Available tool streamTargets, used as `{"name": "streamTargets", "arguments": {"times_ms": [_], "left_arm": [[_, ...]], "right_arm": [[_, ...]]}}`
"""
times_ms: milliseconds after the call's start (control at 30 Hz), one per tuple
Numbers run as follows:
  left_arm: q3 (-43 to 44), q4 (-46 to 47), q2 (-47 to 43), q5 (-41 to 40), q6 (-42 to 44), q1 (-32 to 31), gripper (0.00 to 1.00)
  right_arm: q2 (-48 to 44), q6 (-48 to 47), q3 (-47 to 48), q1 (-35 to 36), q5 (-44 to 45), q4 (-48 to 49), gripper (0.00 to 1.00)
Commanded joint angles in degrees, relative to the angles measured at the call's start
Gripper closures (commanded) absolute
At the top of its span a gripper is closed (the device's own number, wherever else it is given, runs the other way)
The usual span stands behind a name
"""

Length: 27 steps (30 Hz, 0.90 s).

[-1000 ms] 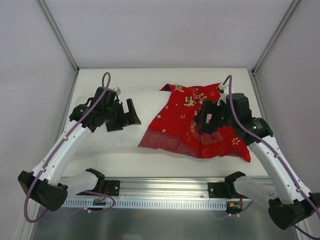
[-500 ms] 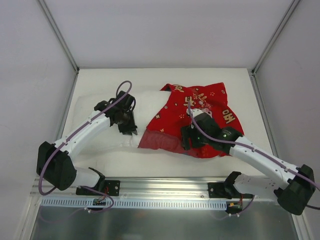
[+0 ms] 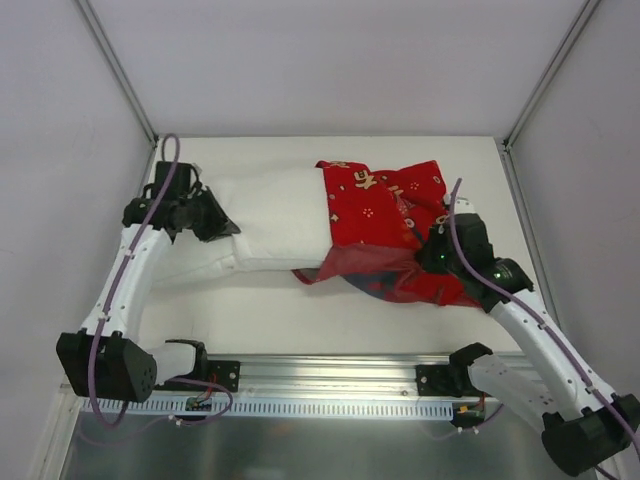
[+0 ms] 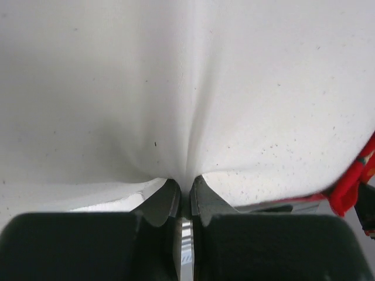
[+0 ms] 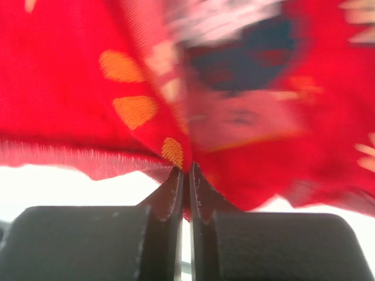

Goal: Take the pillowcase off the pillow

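in the top view, you are sitting at the pulling-apart step. the pillow is lying across the bench, its white left half showing bare and its right half hiding inside the pillowcase, which is lying bunched right of centre. your left tool is biting the pillow near its bare end at the left of the frame. your right tool is sitting on the red cloth at the cover's lower right edge. by my judgement about half the cover is remaining on.

in the left wrist view, the left tool is clamping together on a fold of white pillow fabric, which is puckering into a crease above it. a sliver of red is showing at the right edge.

in the right wrist view, which is blurred, the right tool is pinching tight on the red printed cloth near its lower edge, with white showing below.

next, i reckon you are needing to draw the two tools apart, the left one anchoring the pillow and the right one dragging the cover off toward the right. be watching both thin pinches for slipping.
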Motion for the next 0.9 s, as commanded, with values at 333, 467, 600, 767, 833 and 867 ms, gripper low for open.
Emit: {"name": "streamTargets", "arguments": {"times_ms": [333,467,600,767,833,867], "left_arm": [[16.2,-6.9,-7.7,4.5,5.7,22.4,1.00],[18.9,-7.1,-6.2,5.1,4.7,22.8,1.00],[22.6,-7.1,-3.5,7.4,3.8,22.7,1.00],[27.5,-6.8,1.3,10.9,1.8,21.9,1.00],[30.9,-6.7,2.6,11.0,1.5,20.5,1.00],[32.2,-6.7,4.2,11.2,1.5,20.1,1.00]], "right_arm": [[-1.0,-4.2,24.9,-28.7,7.8,-12.3,0.99],[0.1,-4.7,28.9,-34.0,5.5,-12.4,0.99],[2.8,-4.3,33.1,-34.9,4.2,-12.0,0.99],[9.0,-2.5,42.2,-34.9,-0.1,-9.3,0.99],[12.2,-0.8,46.8,-35.0,-1.6,-7.7,0.99],[12.5,-0.2,47.5,-35.0,-2.2,-6.5,0.99]]}}
